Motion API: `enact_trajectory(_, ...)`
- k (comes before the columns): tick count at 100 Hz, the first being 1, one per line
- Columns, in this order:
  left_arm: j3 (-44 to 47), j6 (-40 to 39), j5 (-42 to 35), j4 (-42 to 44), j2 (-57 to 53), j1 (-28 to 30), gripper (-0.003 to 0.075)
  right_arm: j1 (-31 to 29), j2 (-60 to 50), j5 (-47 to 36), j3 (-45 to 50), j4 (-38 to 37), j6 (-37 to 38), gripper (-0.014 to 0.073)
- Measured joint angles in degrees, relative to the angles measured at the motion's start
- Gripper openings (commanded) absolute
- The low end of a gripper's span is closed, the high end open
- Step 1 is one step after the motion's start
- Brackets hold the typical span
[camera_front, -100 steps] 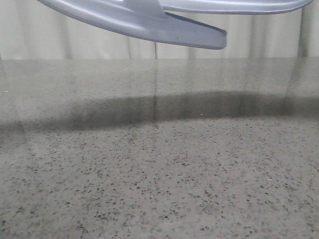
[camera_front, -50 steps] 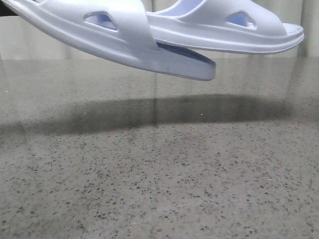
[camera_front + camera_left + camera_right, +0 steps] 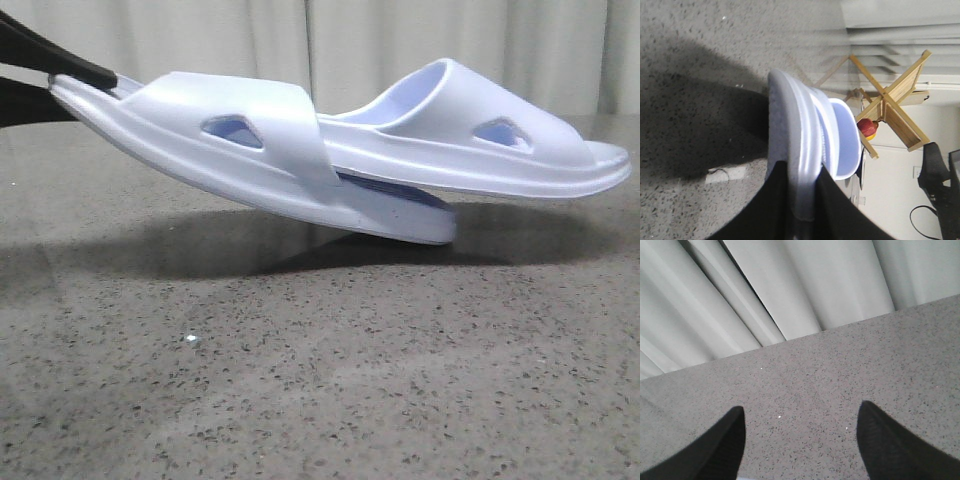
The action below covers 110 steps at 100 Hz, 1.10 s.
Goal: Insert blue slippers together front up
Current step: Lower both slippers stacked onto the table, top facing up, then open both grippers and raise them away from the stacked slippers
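The two pale blue slippers are nested. The left slipper tilts down to the right, its heel end at or just above the speckled table. The right slipper lies on it, its rear end tucked under the left one's strap. My left gripper is shut on the left slipper's raised toe end. The left wrist view shows its black fingers clamped on the sole edge of that slipper. My right gripper is open and empty over bare table; it does not show in the front view.
Pale curtains hang behind the table's far edge. A strip of white tape lies on the table below the slippers. Beyond the table stand a wooden X-shaped rack and a red and yellow object.
The nested slippers have come down from the top of the front view to the table. The left gripper's fingers now show at the upper left.
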Motion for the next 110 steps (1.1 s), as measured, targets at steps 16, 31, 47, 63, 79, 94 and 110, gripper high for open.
enact_trajectory(16,0.0,0.3,0.1,0.0,2.0,-0.5,0.0016,0.0,0.0,0.0,0.0,0.0,0.0,0.0405)
enact_trajectory(31,0.0,1.2,0.1,-0.3,1.9,-0.5,0.0034,0.0,0.0,0.0,0.0,0.0,0.0,0.0405)
enact_trajectory(47,0.0,1.9,0.1,-0.7,1.9,-0.5,0.0199,0.0,0.0,0.0,0.0,0.0,0.0,0.0405)
enact_trajectory(63,0.0,2.3,-0.1,-1.2,1.9,-0.5,0.0424,0.0,0.0,0.0,0.0,0.0,0.0,0.0405)
enact_trajectory(79,0.0,2.6,-2.5,-1.1,1.9,-0.5,0.0482,0.0,0.0,0.0,0.0,0.0,-0.1,0.0405)
enact_trajectory(94,0.0,4.0,-7.6,-0.2,1.9,-0.6,0.0482,0.0,0.0,0.0,0.0,0.0,-0.1,0.0405)
enact_trajectory(110,-0.9,7.2,-13.7,-0.2,1.9,-0.6,0.0482,0.0,0.0,0.0,0.0,0.0,-0.1,0.0405)
